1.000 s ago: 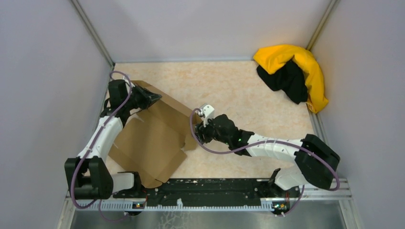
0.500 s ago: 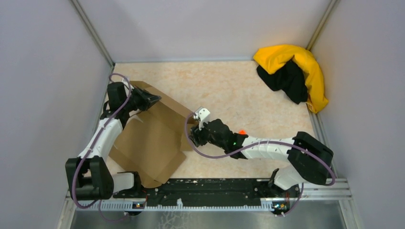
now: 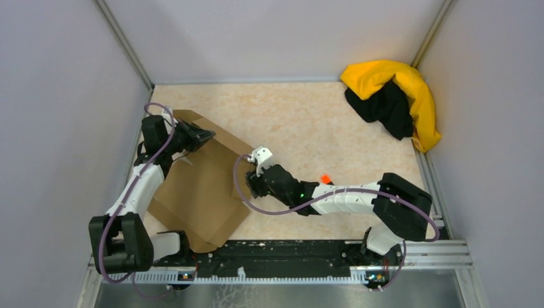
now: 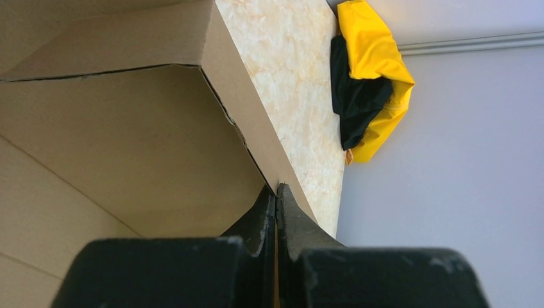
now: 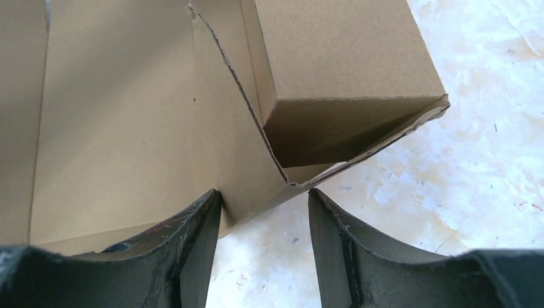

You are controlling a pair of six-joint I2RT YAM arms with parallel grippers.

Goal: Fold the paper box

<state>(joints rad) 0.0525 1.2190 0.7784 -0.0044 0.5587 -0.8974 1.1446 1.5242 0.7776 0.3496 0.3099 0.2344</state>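
Observation:
The paper box (image 3: 195, 192) is a brown cardboard sheet with raised flaps, lying at the left of the table. My left gripper (image 3: 206, 135) is shut on the edge of its far wall; in the left wrist view (image 4: 276, 191) the cardboard edge runs between the closed fingers. My right gripper (image 3: 248, 186) is open at the box's right side. In the right wrist view (image 5: 264, 196) a corner of the sheet (image 5: 250, 199) reaches between the spread fingers, touching the left finger (image 5: 192, 237). A folded-up flap (image 5: 333, 70) stands just beyond.
A yellow-and-black cloth heap (image 3: 392, 97) lies in the far right corner, also in the left wrist view (image 4: 365, 77). A small orange bit (image 3: 325, 178) lies on the table by the right forearm. Grey walls close in left, back and right.
My right gripper has moved left and reached the box's right edge, pushing that side inward. The left gripper keeps its hold and has barely shifted.

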